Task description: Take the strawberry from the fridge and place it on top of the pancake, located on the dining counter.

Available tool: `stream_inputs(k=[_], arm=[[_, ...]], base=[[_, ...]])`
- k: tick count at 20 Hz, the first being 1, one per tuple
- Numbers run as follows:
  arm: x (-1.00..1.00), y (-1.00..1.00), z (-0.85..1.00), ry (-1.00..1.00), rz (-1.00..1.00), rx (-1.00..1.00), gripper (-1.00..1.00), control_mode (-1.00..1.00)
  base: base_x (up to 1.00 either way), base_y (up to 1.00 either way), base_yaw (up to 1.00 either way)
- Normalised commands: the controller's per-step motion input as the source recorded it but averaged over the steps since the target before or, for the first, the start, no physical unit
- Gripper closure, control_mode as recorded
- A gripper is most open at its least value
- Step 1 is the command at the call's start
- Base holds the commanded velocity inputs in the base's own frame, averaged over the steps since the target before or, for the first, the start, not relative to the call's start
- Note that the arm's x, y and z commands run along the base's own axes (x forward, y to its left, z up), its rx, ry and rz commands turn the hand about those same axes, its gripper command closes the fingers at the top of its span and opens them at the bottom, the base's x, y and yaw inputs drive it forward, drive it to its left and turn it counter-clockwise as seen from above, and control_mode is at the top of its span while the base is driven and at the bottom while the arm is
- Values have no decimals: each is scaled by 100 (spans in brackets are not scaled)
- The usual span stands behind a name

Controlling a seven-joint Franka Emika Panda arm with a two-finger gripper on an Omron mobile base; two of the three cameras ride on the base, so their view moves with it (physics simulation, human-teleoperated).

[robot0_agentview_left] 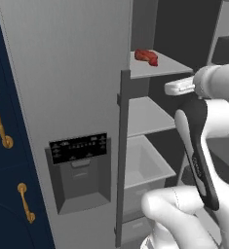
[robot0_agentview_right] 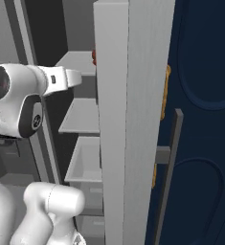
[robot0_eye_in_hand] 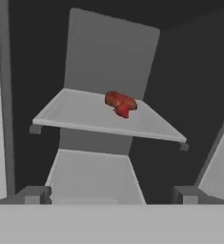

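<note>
Strawberry [robot0_agentview_left: 146, 56] lies on the upper grey shelf [robot0_agentview_left: 157, 65] of the open fridge [robot0_agentview_left: 62, 97] in the left base view, near the shelf's back left corner, its long axis running across the shelf from rear left to front right. The white arm is just beside the shelves' right ends.

In the right base view the fridge's door edge hides all but a red sliver of the strawberry [robot0_agentview_right: 93, 57].

In the hand view the strawberry [robot0_eye_in_hand: 120, 104] rests toward the shelf's rear, lengthwise left to right, its pointed end hard to make out. The gripper [robot0_eye_in_hand: 111, 195] is spread wide, holding nothing, well apart from the fruit; its fingertips [robot0_eye_in_hand: 35, 194] show at the bottom left and right.
</note>
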Motion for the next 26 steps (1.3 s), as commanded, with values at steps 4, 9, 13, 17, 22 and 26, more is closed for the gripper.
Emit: stream_inputs(k=[4,9,13,17,22,26], arm=[[90,-15,0,25,0,-13,-100,-100],[100,-6,1,24,0,-14,-100,-100],[93,-12,5,12,1,0,-100,-100],[70,4,2,7,0,0,-100,-100],[42,9,-3,-4,0,0,-100,-100],[62,-7,-20,0,0,0,-100,-100]], base=[[0,0,0],[0,0,0],[0,0,0],[0,0,0],[0,0,0],[0,0,0]])
